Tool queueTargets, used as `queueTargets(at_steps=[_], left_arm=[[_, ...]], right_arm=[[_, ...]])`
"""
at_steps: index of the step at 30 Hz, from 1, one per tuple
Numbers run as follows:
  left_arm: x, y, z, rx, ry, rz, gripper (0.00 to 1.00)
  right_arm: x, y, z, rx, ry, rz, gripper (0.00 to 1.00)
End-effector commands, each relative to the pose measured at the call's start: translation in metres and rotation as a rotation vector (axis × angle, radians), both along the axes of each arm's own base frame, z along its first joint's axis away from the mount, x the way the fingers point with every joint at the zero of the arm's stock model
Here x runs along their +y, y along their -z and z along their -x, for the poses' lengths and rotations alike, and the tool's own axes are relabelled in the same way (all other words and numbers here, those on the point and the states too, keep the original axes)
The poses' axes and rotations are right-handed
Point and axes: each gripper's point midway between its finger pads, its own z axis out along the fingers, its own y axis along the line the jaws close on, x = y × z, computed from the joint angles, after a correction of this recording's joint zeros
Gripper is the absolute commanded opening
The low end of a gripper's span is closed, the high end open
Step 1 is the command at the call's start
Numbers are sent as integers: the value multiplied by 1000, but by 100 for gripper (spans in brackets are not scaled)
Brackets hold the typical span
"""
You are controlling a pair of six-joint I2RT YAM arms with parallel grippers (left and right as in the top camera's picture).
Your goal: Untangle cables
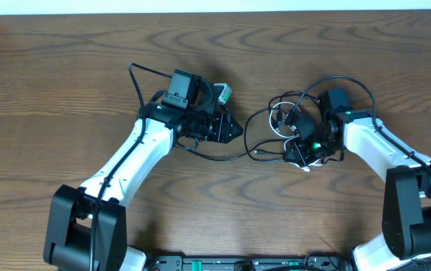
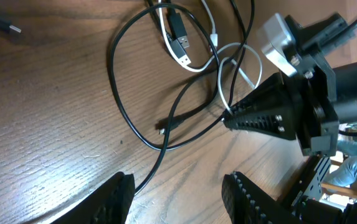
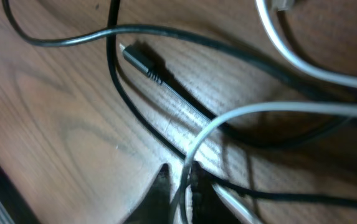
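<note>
The white cable (image 1: 278, 120) and the black cable (image 1: 250, 123) lie looped through each other on the table between my two arms. My right gripper (image 1: 286, 150) is shut on a loop of the white cable (image 3: 271, 112), which runs between its fingertips (image 3: 185, 182). The black cable's small plug (image 3: 138, 59) lies just ahead of it. My left gripper (image 1: 238, 129) is open and empty (image 2: 178, 199), well above the table, left of the tangle. The black cable (image 2: 119, 106) passes close by its left finger. The white cable (image 2: 219, 74) and the right gripper's tip (image 2: 228, 118) show ahead of it.
The thicker black wires of the right arm (image 1: 350, 83) arc over the tangle's far side. Two USB plugs, one black (image 2: 178, 31) and one white (image 2: 182, 59), lie at the far end of the tangle. The wooden table (image 1: 65, 90) lies all round.
</note>
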Motion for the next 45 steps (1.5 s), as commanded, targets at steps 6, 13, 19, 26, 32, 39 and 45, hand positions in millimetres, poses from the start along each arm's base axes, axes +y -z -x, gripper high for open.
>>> queueTargets(at_steps=[6,13,19,26,32,39,45], left_arm=[[1,8,2,8,5,-15,50],[1,8,2,9,5,-16,50],[1,8,2,8,4,-16,50],[1,8,2,8,5,-15,50],[-11,-7,-1,-26,44,76,73],[-45,-75,-8,-207,195,380,88],[-57,-90,-15,-227,172,428,89]], right_arm=[[28,-99,-63,-126,161,-186,1],[39,-236,-106,-291,350,-347,1],[39,-308,-107,-408,384,-436,1],[36,-366,-99,-531,407,-523,1],[27,-365,-101,-530,476,-488,1],[27,-345,-100,-457,490,-453,1],[27,-345,-100,-457,489,-454,1]])
